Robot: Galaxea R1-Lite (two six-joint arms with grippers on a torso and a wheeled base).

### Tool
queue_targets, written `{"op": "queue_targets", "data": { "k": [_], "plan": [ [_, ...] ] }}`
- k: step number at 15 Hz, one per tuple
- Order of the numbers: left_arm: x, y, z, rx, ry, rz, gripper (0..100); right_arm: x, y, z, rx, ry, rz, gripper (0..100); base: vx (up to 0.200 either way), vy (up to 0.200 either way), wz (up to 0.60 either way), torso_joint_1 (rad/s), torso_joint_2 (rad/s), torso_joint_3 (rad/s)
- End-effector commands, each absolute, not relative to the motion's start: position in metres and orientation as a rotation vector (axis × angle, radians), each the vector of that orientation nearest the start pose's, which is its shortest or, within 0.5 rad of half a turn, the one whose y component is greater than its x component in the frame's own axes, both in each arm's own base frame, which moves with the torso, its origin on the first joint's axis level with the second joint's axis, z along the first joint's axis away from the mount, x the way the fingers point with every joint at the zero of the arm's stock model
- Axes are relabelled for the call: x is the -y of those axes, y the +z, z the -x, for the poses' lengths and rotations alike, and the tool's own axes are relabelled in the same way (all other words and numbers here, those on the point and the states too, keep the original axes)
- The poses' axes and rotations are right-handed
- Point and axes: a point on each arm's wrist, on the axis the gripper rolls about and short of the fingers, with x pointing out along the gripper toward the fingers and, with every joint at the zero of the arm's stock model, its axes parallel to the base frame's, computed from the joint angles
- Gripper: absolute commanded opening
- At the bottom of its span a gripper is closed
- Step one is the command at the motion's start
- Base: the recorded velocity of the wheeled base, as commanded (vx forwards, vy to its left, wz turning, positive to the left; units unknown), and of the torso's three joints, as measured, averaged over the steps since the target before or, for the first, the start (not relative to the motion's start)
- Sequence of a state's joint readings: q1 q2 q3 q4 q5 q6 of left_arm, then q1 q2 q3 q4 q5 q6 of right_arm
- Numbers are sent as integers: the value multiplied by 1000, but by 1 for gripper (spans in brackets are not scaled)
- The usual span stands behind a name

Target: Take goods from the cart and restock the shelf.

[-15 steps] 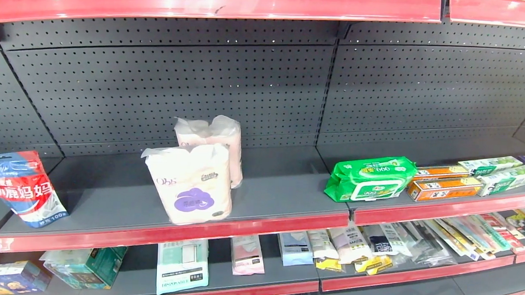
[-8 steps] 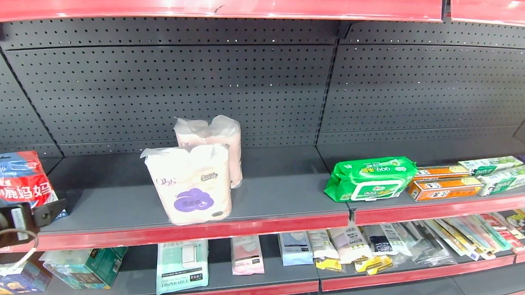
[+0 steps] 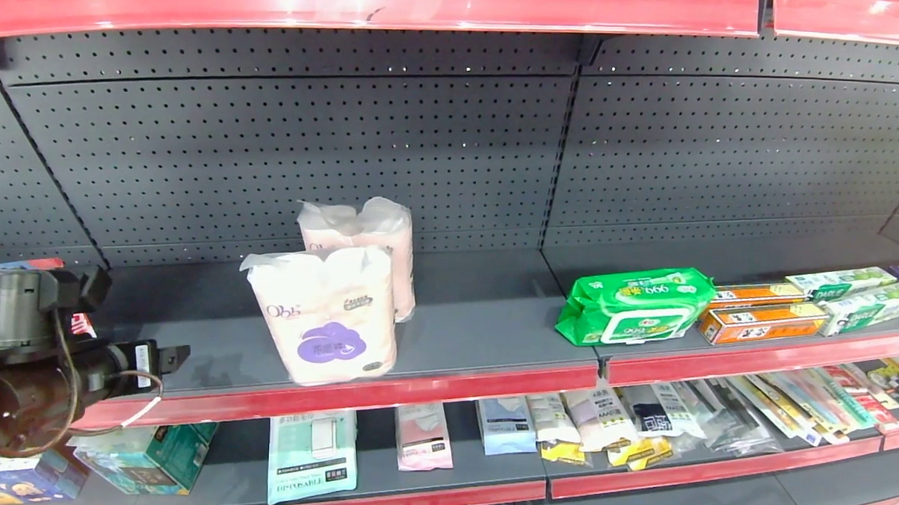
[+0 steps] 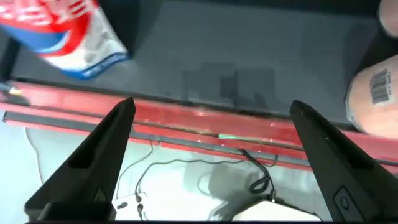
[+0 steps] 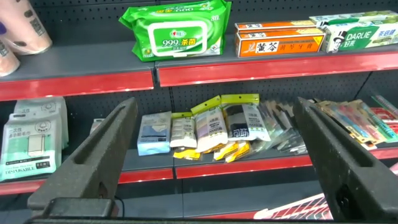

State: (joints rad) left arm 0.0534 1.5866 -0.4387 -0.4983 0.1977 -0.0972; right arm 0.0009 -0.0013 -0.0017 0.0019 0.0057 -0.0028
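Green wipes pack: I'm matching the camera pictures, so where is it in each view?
Head view: the green wipes pack lies on the shelf, right of centre, beside the orange boxes.
Right wrist view: on the upper shelf, beside those boxes.
Left wrist view: faces the red bag's end instead.
Shared landmark: the shelf's red front edge.

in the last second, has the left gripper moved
Yes. The left gripper has come in from the head view's left edge, lowering and moving rightward, and now stands above the shelf's red front edge.

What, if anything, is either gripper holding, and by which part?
Nothing is held: the left gripper and the right gripper are both open and empty.
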Motion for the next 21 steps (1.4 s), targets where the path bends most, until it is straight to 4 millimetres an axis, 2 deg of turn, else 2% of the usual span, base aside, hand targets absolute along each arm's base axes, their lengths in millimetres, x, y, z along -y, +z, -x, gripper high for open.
{"op": "queue_targets", "data": {
  "k": [1,6,11,21],
  "plan": [
    [-11,88,-247,-705,251,33,100,0,76,23,0,8,3,100,0,0,0,0,0,0],
    [3,69,-277,-698,208,12,100,0,76,23,0,8,3,100,0,0,0,0,0,0],
    [12,58,-293,-709,181,-3,100,0,76,23,0,8,3,100,0,0,0,0,0,0],
    [12,42,-319,-687,192,-8,100,0,76,23,0,8,3,100,0,0,0,0,0,0]
  ]
}}
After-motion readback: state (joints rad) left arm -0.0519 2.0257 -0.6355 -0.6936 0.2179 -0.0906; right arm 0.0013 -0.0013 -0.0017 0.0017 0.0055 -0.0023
